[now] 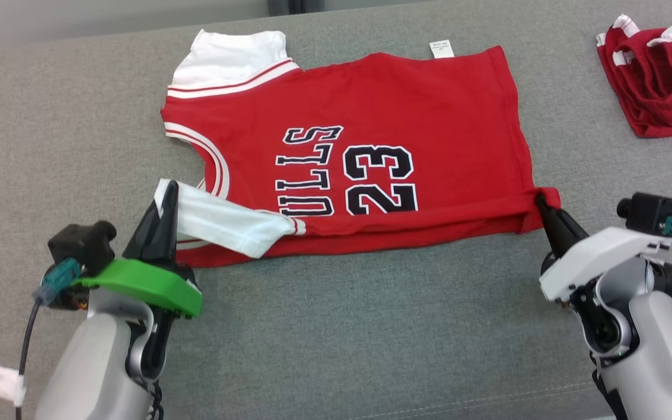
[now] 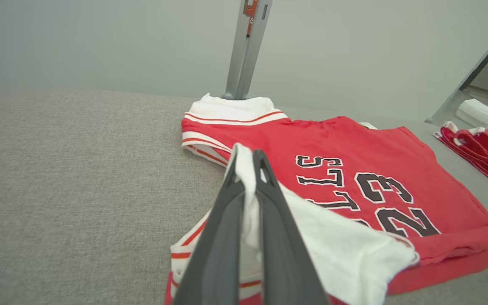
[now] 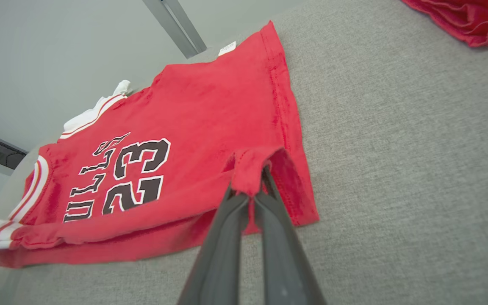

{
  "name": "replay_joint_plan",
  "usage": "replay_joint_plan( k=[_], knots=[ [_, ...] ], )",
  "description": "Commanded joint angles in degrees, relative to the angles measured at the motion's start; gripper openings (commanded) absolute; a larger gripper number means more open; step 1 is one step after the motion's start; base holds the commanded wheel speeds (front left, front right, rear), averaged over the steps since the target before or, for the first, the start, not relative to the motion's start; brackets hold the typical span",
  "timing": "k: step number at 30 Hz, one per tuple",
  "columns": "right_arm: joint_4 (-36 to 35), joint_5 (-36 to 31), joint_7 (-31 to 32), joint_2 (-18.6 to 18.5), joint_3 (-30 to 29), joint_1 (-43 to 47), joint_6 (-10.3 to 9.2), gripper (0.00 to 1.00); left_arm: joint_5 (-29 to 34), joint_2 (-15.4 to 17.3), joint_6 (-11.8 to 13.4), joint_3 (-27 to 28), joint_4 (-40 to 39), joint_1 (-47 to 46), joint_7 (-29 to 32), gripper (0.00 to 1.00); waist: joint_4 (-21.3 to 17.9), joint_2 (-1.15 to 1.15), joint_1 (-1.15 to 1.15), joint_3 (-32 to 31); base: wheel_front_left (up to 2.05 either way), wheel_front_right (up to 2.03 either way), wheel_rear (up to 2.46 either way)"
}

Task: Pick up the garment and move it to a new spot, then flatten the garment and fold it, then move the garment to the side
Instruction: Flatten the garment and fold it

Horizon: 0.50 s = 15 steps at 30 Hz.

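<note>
A soft red knit basketball jersey [image 1: 371, 116] with white sleeves and striped trim lies flat on a coarse grey woven surface [image 1: 342, 338], stretched between the two pincers. Its long axis runs from one pincer to the other, with the neck and sleeves at the left pincer's end and the hem at the right pincer's. The left pincer [image 1: 164, 198], with dark tapered fingers under a green bracket, is clamped on the edge of a limp white sleeve [image 1: 225, 221] that drapes over the jersey's near edge. The right pincer [image 1: 545, 205], under a white bracket, is pinched tight on the bunched near hem corner. Black, white-edged print reads "23" and "ULLS"; the folded near edge hides the start of the word. The near long edge shows two layers. A small white label [image 1: 441, 49] pokes out at the far edge. Beyond the right pincer, well apart, sits a crumpled red-and-white garment [image 1: 657, 76], cut off by the frame.
</note>
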Motion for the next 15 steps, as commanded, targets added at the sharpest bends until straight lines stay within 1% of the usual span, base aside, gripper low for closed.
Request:
replay_joint_plan(
  k=[1,5,6,7,8,9,12,15],
  knots=[
    [1.6,-0.6,-0.4,-0.1,-0.2,-1.9,0.02,0.00,0.5,0.2,-0.4,-0.3,1.7,-2.3,-0.5,0.00,0.0,0.00,0.00,0.5,0.00,0.00,0.00],
    [7.1,-1.4,-2.4,0.2,0.3,-6.4,0.02,0.00,-0.3,-0.4,-0.8,-1.0,8.5,-6.6,-1.5,0.00,0.0,0.00,0.00,1.0,0.00,0.00,0.00],
    [8.2,-1.8,-3.3,0.1,0.5,-7.2,0.01,0.13,-0.4,-0.5,-0.9,-1.3,10.0,-7.4,-1.7,0.00,0.0,0.00,0.00,1.0,0.00,0.00,0.00],
    [9.4,-2.7,-4.6,-0.3,1.2,-8.0,0.01,0.65,0.1,-0.6,-1.0,-1.8,11.7,-8.4,-2.2,0.35,0.0,0.00,0.00,1.0,0.00,0.00,0.00],
    [10.4,-2.9,-5.4,-0.5,1.9,-8.4,0.01,1.00,0.7,-0.5,-1.1,-2.3,12.9,-9.1,-2.6,0.96,0.1,0.00,0.00,0.9,0.00,0.00,0.00],
    [11.4,-3.3,-6.7,-0.6,2.5,-8.8,0.02,1.00,1.0,-0.6,-1.2,-2.6,14.0,-9.7,-3.0,1.00,0.1,0.00,0.00,0.6,0.00,0.00,0.00],
    [13.1,-3.7,-10.0,-1.6,4.0,-9.1,0.01,1.00,1.4,-1.2,-1.3,-2.7,15.4,-10.0,-3.9,1.00,0.4,0.00,0.00,0.0,0.00,0.00,0.00],
    [13.6,-4.5,-12.9,-3.3,6.1,-7.2,0.01,1.00,1.3,-1.3,-1.3,-0.8,14.2,-7.9,-4.3,1.00,0.8,0.00,0.00,-0.7,0.00,0.00,0.00]
  ],
)
